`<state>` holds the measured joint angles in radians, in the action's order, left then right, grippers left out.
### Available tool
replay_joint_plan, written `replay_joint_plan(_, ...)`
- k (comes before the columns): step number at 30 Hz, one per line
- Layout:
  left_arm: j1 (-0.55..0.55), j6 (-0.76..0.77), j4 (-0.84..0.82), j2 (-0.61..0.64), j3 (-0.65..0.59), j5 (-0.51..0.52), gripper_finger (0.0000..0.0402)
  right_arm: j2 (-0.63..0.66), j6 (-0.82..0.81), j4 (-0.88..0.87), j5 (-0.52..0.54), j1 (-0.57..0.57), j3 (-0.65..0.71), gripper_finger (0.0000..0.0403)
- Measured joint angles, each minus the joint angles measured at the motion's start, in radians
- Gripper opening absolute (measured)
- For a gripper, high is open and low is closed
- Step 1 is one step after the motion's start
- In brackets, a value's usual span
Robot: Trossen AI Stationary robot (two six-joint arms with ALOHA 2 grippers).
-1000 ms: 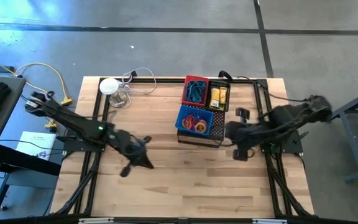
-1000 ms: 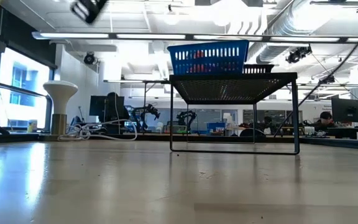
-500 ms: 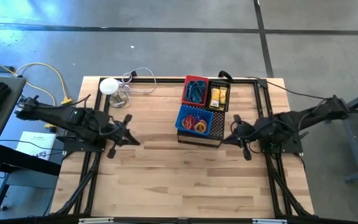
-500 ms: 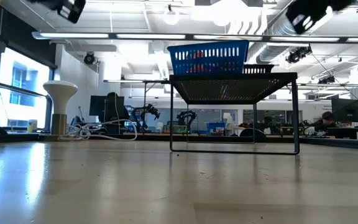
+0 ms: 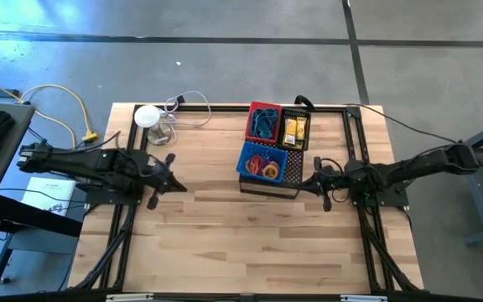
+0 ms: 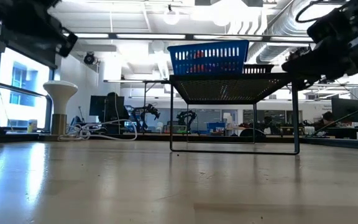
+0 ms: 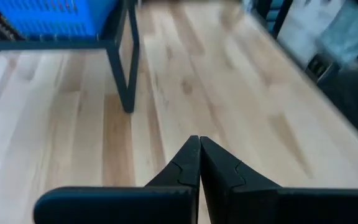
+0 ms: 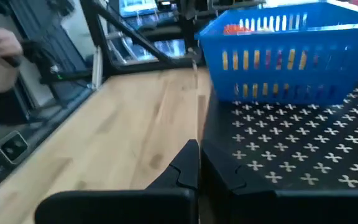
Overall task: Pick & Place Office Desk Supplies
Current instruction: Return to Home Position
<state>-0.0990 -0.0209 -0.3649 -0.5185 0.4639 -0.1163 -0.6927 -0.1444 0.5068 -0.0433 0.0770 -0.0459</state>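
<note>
From above, the left gripper [image 5: 168, 174] hangs over the left part of the tabletop [image 5: 225, 243] and the right gripper [image 5: 317, 185] over the right part, each pointing inward at the other. Between them, nearer the right gripper, stands a black perforated shelf [image 5: 268, 189] carrying three baskets. The blue basket [image 5: 243, 160] sits closest to both grippers and holds orange and red loops [image 5: 264, 167]. Behind it, farther from the grippers, a red basket [image 5: 264, 106] holds blue loops [image 5: 264, 124], and a black basket [image 5: 308, 134] beside it holds yellow packets [image 5: 293, 130]. A white round object [image 5: 147, 115] with a cable stands past the left gripper, near the tabletop's far edge.

From table height, both arms show as dark shapes high up, clear of the wood, one to each side of the shelf. The blue basket stands on top of the shelf, about level with the right arm's end. How the fingers stand cannot be told here.

The left wrist view shows the left gripper's fingers pressed together, tips touching, with nothing between them. Bare wood lies below them, and ahead are a shelf leg and the blue basket, well apart from the tips.

The right wrist view shows the right gripper's fingers likewise pressed together and empty. The perforated shelf top lies just ahead of them, with the blue basket on it a little farther on.
</note>
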Motion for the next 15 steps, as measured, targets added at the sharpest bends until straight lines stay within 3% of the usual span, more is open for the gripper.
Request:
replay_joint_plan(9, 0.007, 0.052, 0.007, 0.283, 0.005, -0.005, 0.0000, 0.077, 0.038, -0.026, 0.016, 0.079, 0.025, 0.0003)
replay_joint_plan(15, 0.007, 0.068, -0.014, 0.431, 0.007, 0.060, 0.0000, 0.212, 0.044, -0.188, 0.019, 0.070, 0.025, 0.0003)
